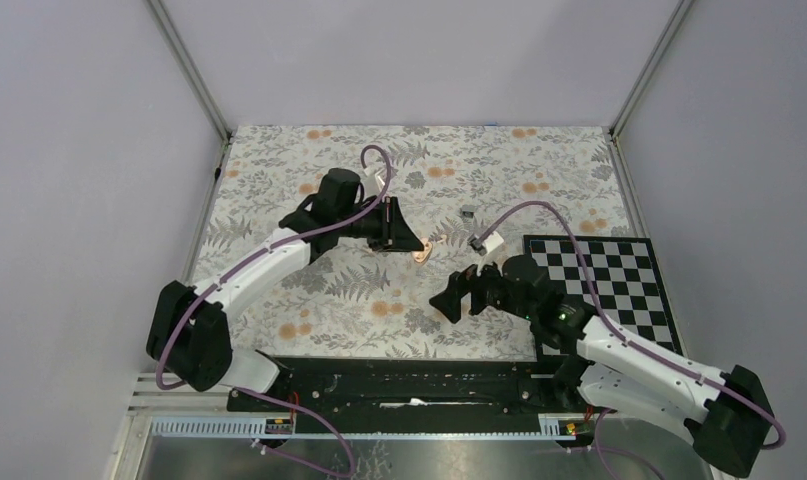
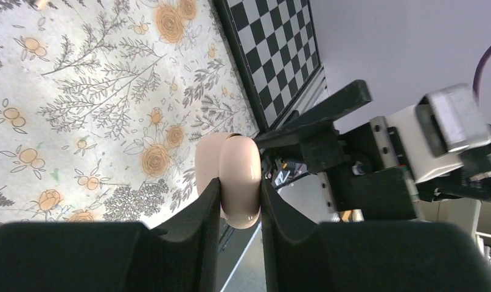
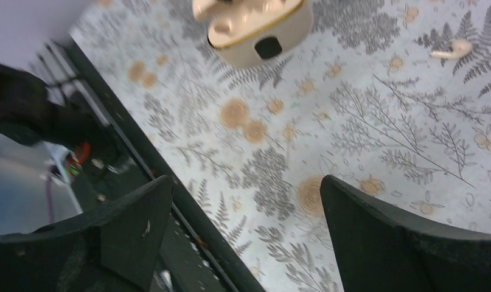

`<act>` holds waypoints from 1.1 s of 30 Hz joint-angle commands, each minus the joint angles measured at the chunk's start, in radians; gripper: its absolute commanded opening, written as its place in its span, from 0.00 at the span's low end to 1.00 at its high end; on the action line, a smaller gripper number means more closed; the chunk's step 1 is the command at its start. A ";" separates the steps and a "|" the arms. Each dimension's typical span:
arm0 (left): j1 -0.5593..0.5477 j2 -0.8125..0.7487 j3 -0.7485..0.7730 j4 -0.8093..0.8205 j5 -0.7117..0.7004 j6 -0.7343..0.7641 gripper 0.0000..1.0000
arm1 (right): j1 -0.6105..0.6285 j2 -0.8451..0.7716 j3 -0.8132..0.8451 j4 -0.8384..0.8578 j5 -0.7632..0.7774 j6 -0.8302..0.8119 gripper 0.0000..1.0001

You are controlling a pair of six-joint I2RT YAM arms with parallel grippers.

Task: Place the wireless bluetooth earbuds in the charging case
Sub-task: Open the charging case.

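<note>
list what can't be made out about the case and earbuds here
1. Right wrist view: charging case cut off by top edge, blurred; contents unclear.
2. Left wrist view: its lower part hidden between the left tool fingers.
3. Top view: loose earbud too small to find.

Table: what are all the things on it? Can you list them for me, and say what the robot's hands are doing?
Cloth: one, pale grey with orange flowers, covering the table.
Checkerboard: one, black and white, on the table's right side.
Charging case: one, peach, lifted off the cloth in the robot's grip.
Earbud: one clearly seen, cream, lying loose on the cloth.
Small grey piece: one, on the cloth left of the checkerboard.
Left hand: black, shut on the charging case.
Right hand: black, open, holding nothing.
</note>
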 commanded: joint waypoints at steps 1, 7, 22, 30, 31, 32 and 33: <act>0.006 -0.047 -0.022 0.075 -0.052 0.009 0.00 | -0.052 -0.062 -0.050 0.243 -0.092 0.284 0.98; 0.014 -0.079 -0.054 0.138 -0.021 -0.036 0.00 | -0.162 -0.027 -0.211 0.709 -0.184 0.659 0.97; 0.032 -0.133 -0.116 0.280 0.048 -0.133 0.00 | -0.176 0.165 -0.238 1.067 -0.162 0.871 0.89; 0.033 -0.128 -0.110 0.288 0.068 -0.139 0.00 | -0.185 0.327 -0.243 1.263 -0.120 0.955 0.75; 0.033 -0.126 -0.108 0.288 0.075 -0.140 0.00 | -0.190 0.343 -0.245 1.289 -0.120 0.975 0.74; 0.033 -0.125 -0.107 0.290 0.080 -0.140 0.00 | -0.197 0.365 -0.243 1.308 -0.126 0.986 0.73; 0.033 -0.123 -0.106 0.289 0.082 -0.140 0.00 | -0.202 0.379 -0.237 1.328 -0.137 0.992 0.72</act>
